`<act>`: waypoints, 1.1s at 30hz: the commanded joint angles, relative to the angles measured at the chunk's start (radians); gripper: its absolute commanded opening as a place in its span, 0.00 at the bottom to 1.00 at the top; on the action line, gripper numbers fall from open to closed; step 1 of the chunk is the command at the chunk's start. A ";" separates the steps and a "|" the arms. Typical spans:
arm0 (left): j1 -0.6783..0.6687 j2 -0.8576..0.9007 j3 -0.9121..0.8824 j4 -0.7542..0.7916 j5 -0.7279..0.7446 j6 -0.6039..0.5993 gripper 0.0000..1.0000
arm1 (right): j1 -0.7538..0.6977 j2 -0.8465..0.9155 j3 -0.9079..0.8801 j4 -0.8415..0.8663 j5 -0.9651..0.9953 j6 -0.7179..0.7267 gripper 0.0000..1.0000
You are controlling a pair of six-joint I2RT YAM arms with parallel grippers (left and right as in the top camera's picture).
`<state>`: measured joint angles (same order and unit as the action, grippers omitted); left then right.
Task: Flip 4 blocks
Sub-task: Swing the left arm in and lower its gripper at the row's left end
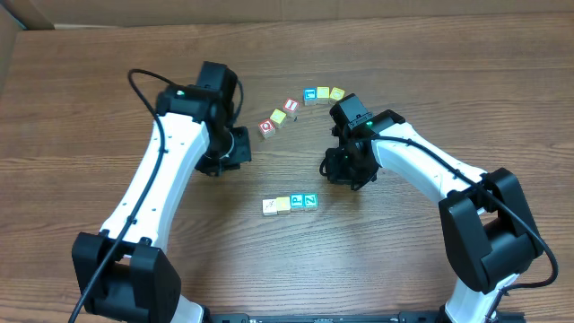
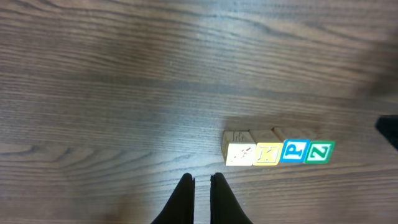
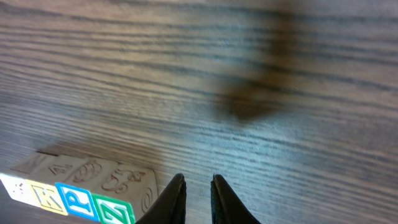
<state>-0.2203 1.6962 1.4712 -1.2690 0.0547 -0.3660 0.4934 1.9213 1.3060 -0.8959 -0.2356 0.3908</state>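
Your left gripper (image 2: 201,178) is sitting clenched on nothing, its tips hanging over bare table (image 2: 93,93) near the cream block (image 2: 239,154). Your right gripper (image 3: 198,178) is carrying nothing either. Its tips are showing a sliver of gap, so they are barely parted, not closed.

The four blocks are lying in one tight row near the middle of the table, each touching the next: cream, then the yellow block (image 2: 267,153), the blue block (image 2: 293,150), and the green block (image 2: 319,152) at the right arm's end.

By my reading, no flip is under way yet. Because the neighbours are touching, you are going to need the jaws spread first. Start from an end cube, cream for the left arm or green for the right, pinching across the two side faces that no neighbour is touching. Lift it clear before rolling it, so the row is not being dragged along. Keeping one arm back while the other is working looks wise. The arc of other cubes (image 1: 278,116) is lying well apart; leave it alone.
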 commanded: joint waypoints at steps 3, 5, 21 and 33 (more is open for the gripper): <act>-0.020 0.000 -0.101 0.002 -0.044 -0.031 0.04 | 0.000 -0.018 0.023 -0.019 0.006 0.002 0.08; -0.015 0.000 -0.151 0.027 -0.043 -0.031 0.04 | 0.000 -0.018 0.023 -0.018 0.006 0.003 0.06; -0.009 0.000 -0.425 0.322 0.070 -0.030 0.04 | 0.006 -0.018 0.023 -0.058 -0.137 0.006 0.04; -0.010 0.000 -0.496 0.372 0.078 -0.037 0.04 | 0.018 -0.012 0.010 -0.050 -0.137 0.040 0.04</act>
<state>-0.2340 1.6966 1.0077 -0.9024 0.1192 -0.3893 0.5037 1.9217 1.3060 -0.9573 -0.3626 0.3969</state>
